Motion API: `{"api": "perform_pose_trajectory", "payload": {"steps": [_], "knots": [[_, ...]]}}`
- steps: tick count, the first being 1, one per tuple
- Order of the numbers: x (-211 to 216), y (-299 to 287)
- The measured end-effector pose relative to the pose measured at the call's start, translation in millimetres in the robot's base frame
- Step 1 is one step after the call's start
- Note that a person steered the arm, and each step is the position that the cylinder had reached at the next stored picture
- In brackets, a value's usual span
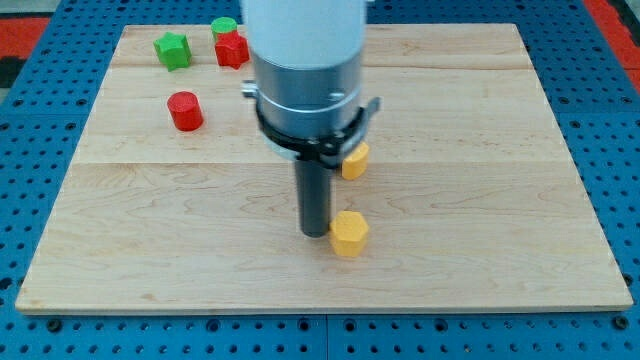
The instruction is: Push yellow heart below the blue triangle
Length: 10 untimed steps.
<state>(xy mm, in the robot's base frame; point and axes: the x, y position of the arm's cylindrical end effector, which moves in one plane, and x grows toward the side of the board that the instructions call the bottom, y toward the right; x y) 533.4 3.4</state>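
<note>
My tip (316, 233) rests on the board just left of a yellow block (349, 233), touching or nearly touching it; its shape looks like a hexagon or heart and I cannot tell which. A second yellow block (356, 160) sits above it, partly hidden by the arm's body, shape unclear. No blue triangle shows; the arm's wide body hides the upper middle of the board.
A red cylinder (185, 110) lies at the left. A green block (172, 49) sits at the top left. A red block (232, 49) lies beside it with a green cylinder (224, 26) just above. The wooden board (480, 200) lies on a blue pegboard.
</note>
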Motion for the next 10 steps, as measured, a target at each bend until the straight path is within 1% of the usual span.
{"api": "perform_pose_trajectory", "payload": {"steps": [2, 4, 5, 6, 7, 8, 9, 10], "knots": [[5.4, 63.3], [-5.1, 55.0], [-31.1, 102.0], [-74.4, 132.6], [-111.1, 112.6], [-137.3, 96.2], [-145.6, 66.5], [-142.7, 54.3]]}}
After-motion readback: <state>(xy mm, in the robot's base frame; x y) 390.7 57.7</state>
